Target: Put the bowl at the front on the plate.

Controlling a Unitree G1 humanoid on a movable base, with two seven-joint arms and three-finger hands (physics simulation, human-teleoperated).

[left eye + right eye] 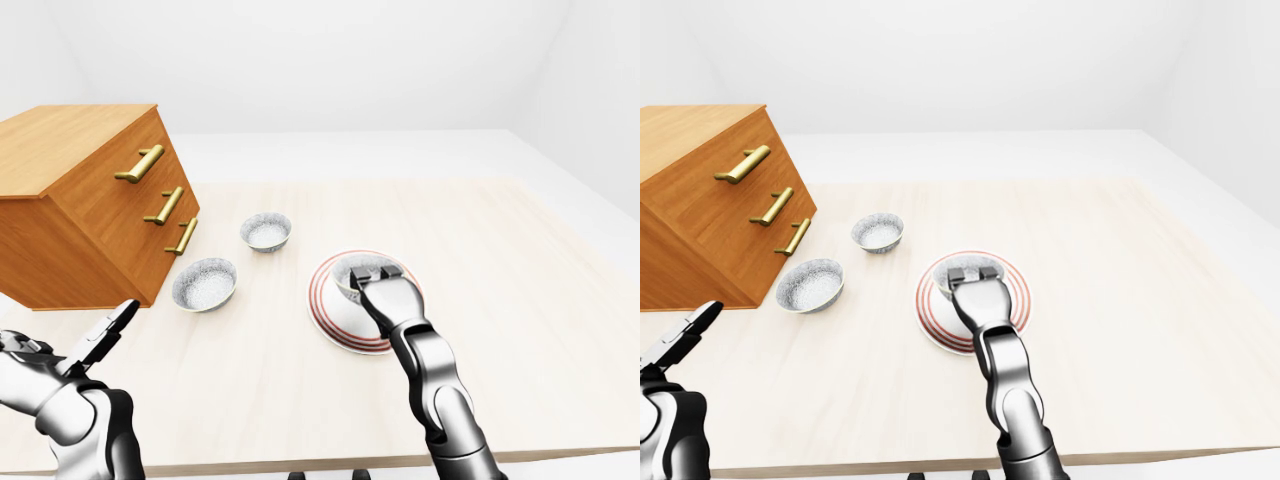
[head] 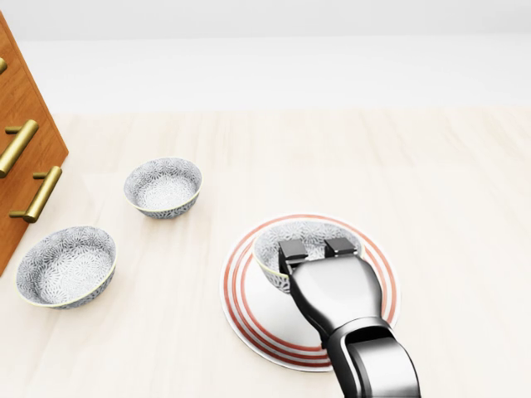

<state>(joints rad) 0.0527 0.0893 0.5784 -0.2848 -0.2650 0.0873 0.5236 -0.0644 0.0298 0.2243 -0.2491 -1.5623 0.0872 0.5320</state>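
Just above the far part of the red-ringed plate [image 2: 249,327], the patterned bowl [image 2: 309,235] is being held mouth up. Its base is hovering above the plate and its far rim is stopping just short of the plate's far edge. The right robot hand [image 2: 333,288] is reaching in from the near edge of the head view and is gripping the bowl's near rim. Two dark fingertips [image 2: 292,249] are hooking side by side over the lip into the bowl, while the opposing finger is hiding beneath the hand's silver back, so its contact is not showing. The hand is covering much of the plate's near middle. The plate is resting on a pale wooden desk [image 2: 431,166].

Left of the plate, two more patterned bowls are standing apart from it and from each other. The farther bowl [image 2: 163,186] is sitting closer to the plate, and the nearer bowl [image 2: 66,265] is lying further left. Beyond them on the left, a wooden drawer chest [image 1: 80,215] with brass handles [image 1: 141,163] is leaning tilted, its drawer face slanting toward the bowls.

At the near left of the left-eye view, the left robot hand [image 1: 100,338] is hovering with its fingers spread, holding nothing, well apart from every bowl.
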